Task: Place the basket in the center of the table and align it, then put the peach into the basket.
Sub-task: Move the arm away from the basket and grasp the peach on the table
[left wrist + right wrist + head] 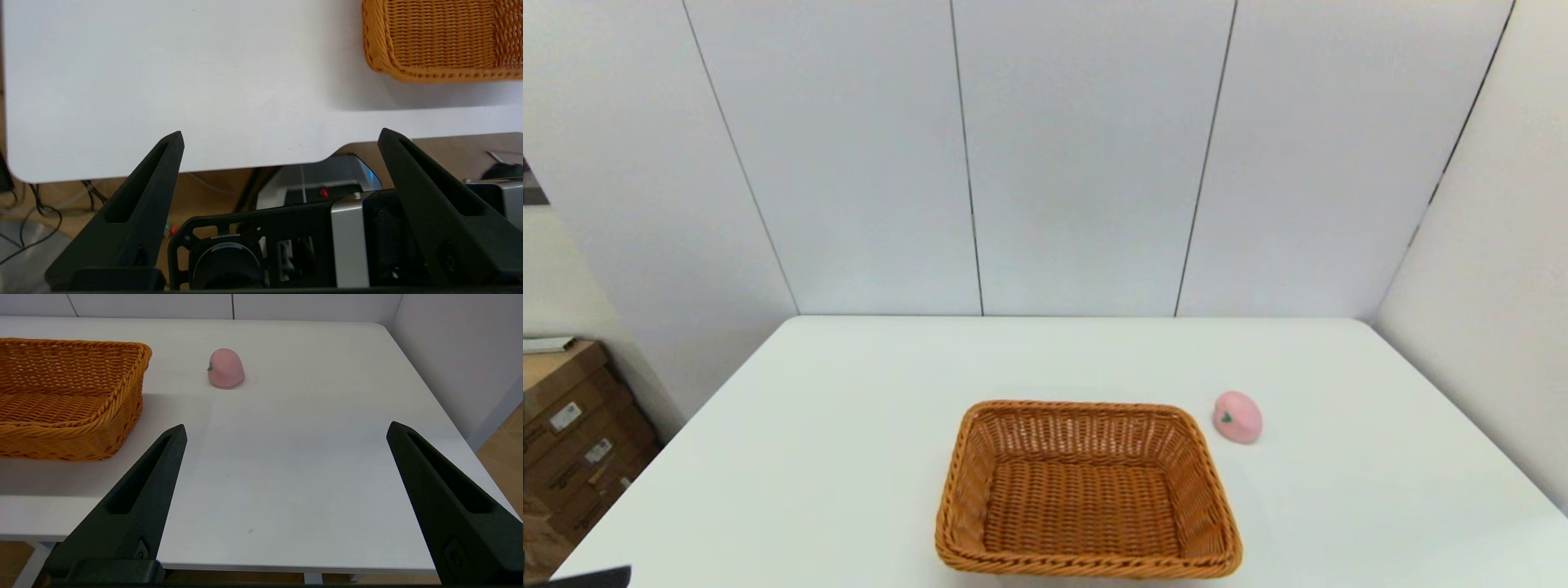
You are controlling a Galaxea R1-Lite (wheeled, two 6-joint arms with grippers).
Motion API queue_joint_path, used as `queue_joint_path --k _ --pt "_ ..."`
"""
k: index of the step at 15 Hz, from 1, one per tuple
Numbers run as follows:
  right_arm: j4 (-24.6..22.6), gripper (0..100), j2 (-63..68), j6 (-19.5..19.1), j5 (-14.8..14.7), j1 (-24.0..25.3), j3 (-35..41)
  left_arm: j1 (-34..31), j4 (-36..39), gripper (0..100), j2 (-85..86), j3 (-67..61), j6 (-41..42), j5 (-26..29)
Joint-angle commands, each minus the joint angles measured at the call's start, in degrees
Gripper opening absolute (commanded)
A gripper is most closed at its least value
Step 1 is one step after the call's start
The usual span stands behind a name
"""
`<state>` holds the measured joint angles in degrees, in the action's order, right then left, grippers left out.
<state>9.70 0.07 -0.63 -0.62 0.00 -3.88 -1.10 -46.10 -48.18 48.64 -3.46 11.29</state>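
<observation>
Basket point(1088, 490): on the table point(849, 425), near edge, empty.
Peach point(1237, 417): at the basket's 2 o'clock, apart from it.
Left gripper point(280, 139): parked off the near edge, fingers spread.
Right gripper point(286, 430): over the near-right edge, fingers spread, aimed tableward.

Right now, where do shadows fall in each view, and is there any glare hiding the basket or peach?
Head view: even soft light, no glare, only faint shading around the basket and the peach. Left wrist view: a broad soft shadow on the table beside the basket's corner, left gripper open. Right wrist view: the basket shades the table towards the open right gripper; peach unobscured.
</observation>
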Motion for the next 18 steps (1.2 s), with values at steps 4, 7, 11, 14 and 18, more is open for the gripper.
queue_joint_path --k 4,7,11,14,18 --pt "0.1 100 0.0 -0.1 0.0 0.0 0.0 -0.1 21.1 100 35.5 -26.8 0.2 -11.6" --pt "0.1 100 0.0 0.0 0.0 0.0 0.0 0.0 33.4 100 37.7 -34.8 0.5 -14.9" --pt "-0.6 100 -0.1 0.4 -0.1 0.0 0.2 0.9 37.6 100 46.3 -42.0 6.8 -14.8" --pt "-0.6 100 0.0 0.4 -0.2 0.0 0.2 1.0 37.9 100 48.3 -43.9 3.6 -14.4" --pt "2.4 100 4.1 0.5 -0.3 -0.1 -6.8 1.0 37.6 100 48.3 -45.1 2.1 -13.0"
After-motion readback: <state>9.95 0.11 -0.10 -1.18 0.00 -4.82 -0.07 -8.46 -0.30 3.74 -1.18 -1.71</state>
